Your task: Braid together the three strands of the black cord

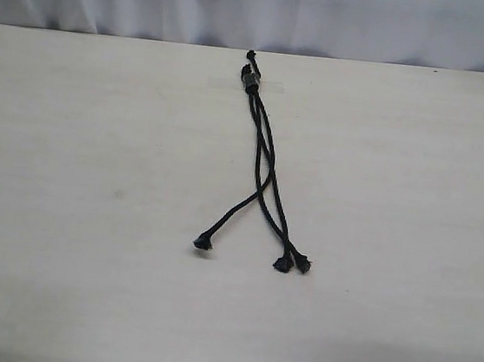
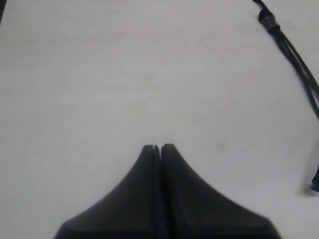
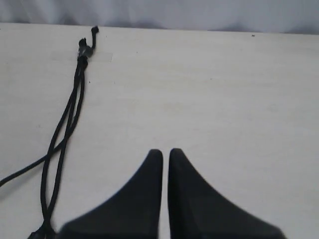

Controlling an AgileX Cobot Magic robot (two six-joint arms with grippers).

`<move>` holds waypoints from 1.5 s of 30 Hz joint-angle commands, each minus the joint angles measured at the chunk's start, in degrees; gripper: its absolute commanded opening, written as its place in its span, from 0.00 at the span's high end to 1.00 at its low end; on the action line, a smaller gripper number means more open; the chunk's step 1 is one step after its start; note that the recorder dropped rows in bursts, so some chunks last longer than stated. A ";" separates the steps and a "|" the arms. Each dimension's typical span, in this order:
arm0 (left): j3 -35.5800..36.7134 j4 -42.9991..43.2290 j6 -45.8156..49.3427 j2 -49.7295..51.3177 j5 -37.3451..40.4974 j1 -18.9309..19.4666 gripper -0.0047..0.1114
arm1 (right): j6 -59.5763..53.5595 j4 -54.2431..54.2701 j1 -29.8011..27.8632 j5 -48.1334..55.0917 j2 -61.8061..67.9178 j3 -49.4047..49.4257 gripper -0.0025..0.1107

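Nearest, the three strands (image 1: 258, 192) end in flared tips, one splayed left and two just beside each other on the right. Farther back they cross (loosely, not braided) and gather into the bound end of the black cord (image 1: 252, 81), under tape (image 1: 274, 87) near the far edge of the table (image 1: 94, 173). The left gripper (image 2: 160, 147) and right gripper (image 3: 165, 152) hang above the tabletop, jaws together, holding nothing.

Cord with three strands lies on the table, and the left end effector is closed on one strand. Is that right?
No. The left end effector is closed, but on nothing: the left wrist view shows the cord lying on the table well apart from it, all three strands free.
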 commanded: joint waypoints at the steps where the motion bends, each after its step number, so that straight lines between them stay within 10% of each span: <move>1: 0.41 0.43 -0.34 -2.68 -1.32 0.01 0.96 | -0.48 -0.60 0.10 -0.68 -3.38 0.47 0.94; 21: 1.43 1.26 -0.34 -12.90 -2.48 0.01 0.96 | -0.48 -0.60 0.10 -0.67 -15.84 0.47 0.94; 36: 21.90 1.47 -0.34 -34.88 -9.85 0.01 0.96 | -0.48 -0.60 0.10 -2.49 -37.77 2.00 0.94; 45: 31.81 1.47 -0.34 -42.97 -14.19 0.01 0.96 | -0.48 1.43 0.10 -8.04 -46.90 19.36 0.94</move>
